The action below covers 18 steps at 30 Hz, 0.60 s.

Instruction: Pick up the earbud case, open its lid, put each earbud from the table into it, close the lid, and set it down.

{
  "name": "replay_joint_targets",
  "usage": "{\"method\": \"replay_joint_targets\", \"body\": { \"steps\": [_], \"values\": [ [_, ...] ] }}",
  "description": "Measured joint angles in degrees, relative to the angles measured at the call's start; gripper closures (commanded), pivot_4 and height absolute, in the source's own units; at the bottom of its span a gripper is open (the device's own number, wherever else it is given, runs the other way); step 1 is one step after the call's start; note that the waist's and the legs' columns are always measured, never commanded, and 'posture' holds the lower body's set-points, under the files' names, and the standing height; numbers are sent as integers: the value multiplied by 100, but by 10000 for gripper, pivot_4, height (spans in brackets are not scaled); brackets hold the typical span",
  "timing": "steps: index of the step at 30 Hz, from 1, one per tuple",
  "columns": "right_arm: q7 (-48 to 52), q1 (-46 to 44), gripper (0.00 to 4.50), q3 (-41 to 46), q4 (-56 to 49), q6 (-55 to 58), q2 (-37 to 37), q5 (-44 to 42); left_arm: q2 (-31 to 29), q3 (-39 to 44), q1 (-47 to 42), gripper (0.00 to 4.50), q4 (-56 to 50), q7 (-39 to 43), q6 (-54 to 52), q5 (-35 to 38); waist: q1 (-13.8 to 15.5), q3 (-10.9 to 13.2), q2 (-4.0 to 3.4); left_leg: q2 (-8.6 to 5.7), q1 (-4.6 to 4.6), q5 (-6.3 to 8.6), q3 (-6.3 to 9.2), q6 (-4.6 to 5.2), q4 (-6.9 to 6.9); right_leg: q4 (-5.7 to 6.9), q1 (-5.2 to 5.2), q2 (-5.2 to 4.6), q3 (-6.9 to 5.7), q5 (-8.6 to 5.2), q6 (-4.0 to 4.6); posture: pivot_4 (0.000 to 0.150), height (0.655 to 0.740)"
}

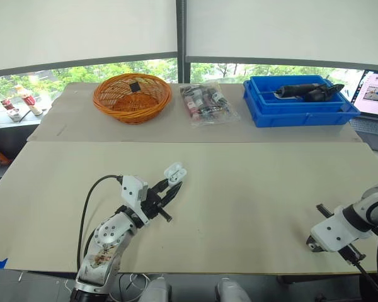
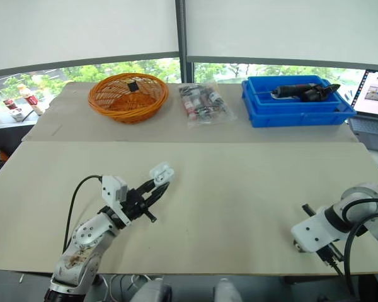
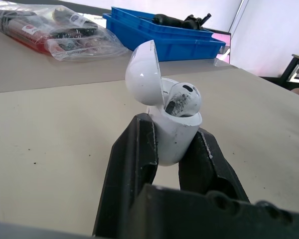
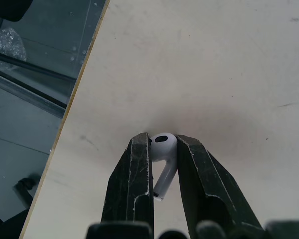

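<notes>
The beige table (image 1: 252, 189) ran the full width of the scene, with a row of containers along its far side. At the far right stood a blue bin (image 1: 302, 116) holding a dark hand tool (image 1: 305, 92) that lay lengthwise in it. Just past the bin, an open laptop (image 1: 375, 94) showed a pale page whose text was too small to read. At the far left sat a round wicker basket (image 1: 123, 108) with one small dark object (image 1: 133, 86) inside, against its far wall. Between basket and bin lay a clear plastic bag (image 1: 206, 102) packed with small dark and red items. A white tag showed through the plastic, but nothing on it could be read.

Toward the near left, the left gripper (image 1: 170, 189) was clamped on the earbud case (image 3: 177, 132), holding it clear above the table. The case was white and scuffed, gripped low on its body by both black fingers. Its lid (image 3: 142, 74) stood swung open, and the seated earbud (image 3: 182, 98) rested head-up in the well.

At the near right, close to the table's front edge, the right gripper (image 4: 163, 142) was closed on the second earbud (image 4: 161, 172) — head pinched between the fingertips, stem pointing back toward the wrist. Whether that earbud touched the table could not be told.
</notes>
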<state>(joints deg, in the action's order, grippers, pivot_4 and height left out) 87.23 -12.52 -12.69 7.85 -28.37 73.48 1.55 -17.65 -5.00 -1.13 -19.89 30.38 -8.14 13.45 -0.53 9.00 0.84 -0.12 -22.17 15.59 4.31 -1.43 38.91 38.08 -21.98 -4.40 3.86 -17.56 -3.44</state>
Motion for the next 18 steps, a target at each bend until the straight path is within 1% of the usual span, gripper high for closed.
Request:
{"method": "replay_joint_targets", "body": {
  "steps": [1,2,3,6,8,14,18],
  "values": [
    [2,2,41690,0,3,-13,0,-1,-6,0,0,39206,-12,0,-11,1,0,0,0,0,0,0,0,0,0,0,0,0,0,0,0,1500,7400],
    [-6,5,31202,0,5,-26,0,2,-11,0,0,39206,-24,0,-25,3,1,0,0,0,1,0,1,0,0,0,0,0,0,0,0,1500,7400],
    [-33,5,28329,5,23,-36,0,0,-14,0,-1,39206,-34,0,-38,4,5,0,0,0,1,0,1,0,0,1,0,0,0,0,0,1500,7400],
    [-130,0,17509,18,67,-125,0,3,-22,0,-1,39206,-38,3,-50,6,36,0,0,-1,1,0,1,0,-1,0,0,0,-1,0,0,1500,7400],
    [-177,-12,11261,20,80,-220,0,8,-32,0,-2,39205,-38,4,-51,6,62,0,0,-1,1,0,1,0,0,0,0,-1,-1,0,0,1500,7400],
    [-141,61,10831,76,-8,-126,45,-172,-45,-4,-8,39206,-39,23,-53,11,102,0,-2,0,0,0,0,0,0,2,-2,0,0,0,0,1500,7400],
    [-50,588,10831,513,-759,572,513,-703,-48,-4,-28,39206,-36,42,-53,13,106,-3,-19,1,-2,0,1,0,-2,8,-8,0,5,0,0,1500,7400]
  ]
}}
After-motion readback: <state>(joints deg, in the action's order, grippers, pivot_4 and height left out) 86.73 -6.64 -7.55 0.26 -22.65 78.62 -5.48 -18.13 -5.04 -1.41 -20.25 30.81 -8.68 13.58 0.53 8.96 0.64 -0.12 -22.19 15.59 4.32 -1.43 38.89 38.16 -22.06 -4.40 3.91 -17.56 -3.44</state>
